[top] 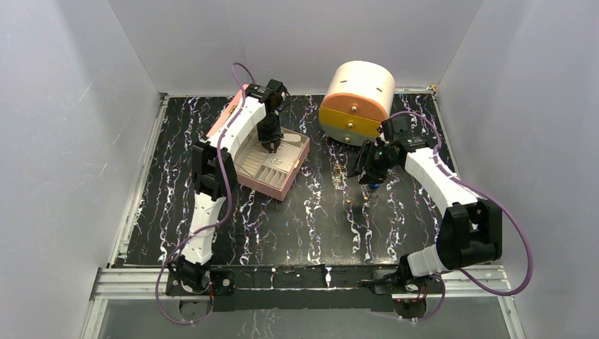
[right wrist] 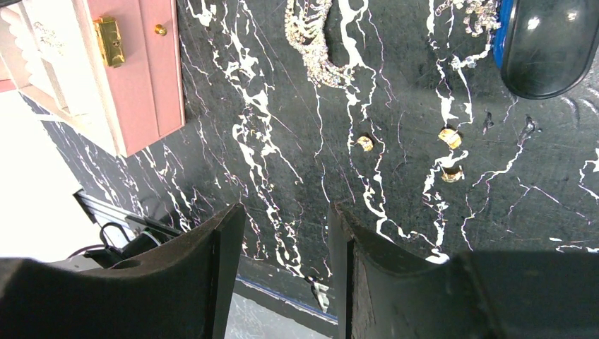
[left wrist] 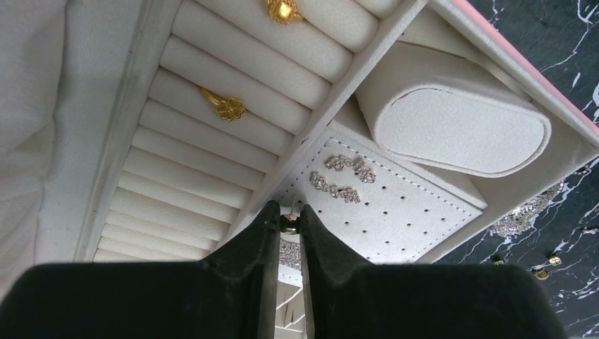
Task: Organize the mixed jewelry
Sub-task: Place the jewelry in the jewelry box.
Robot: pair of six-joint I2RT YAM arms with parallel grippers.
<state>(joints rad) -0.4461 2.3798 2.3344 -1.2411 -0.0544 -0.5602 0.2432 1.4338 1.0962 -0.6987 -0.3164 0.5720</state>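
Left gripper (left wrist: 290,217) right up close, fingers nearly pressed together, pinching a tiny gold piece (left wrist: 289,224) at the tips. It could be an earring, but it's too small to be sure. It hangs over the open pink jewelry box (top: 272,187), right at the divider between the ring rolls (left wrist: 212,148) and the perforated earring pad (left wrist: 417,212). Two gold rings (left wrist: 227,107) sit tucked in the rolls, and sparkly studs (left wrist: 337,188) are pinned on the pad. So this reads as the placing step. Next, I'd say, comes a small shift over the pad, a careful descent and a gentle release. Over on the other side, the right gripper (right wrist: 286,212) is half open and empty, hovering above loose gold pieces (right wrist: 364,143) on the marble table (right wrist: 212,141), with a silver chain (right wrist: 314,39) beyond. Those look like its next pick.
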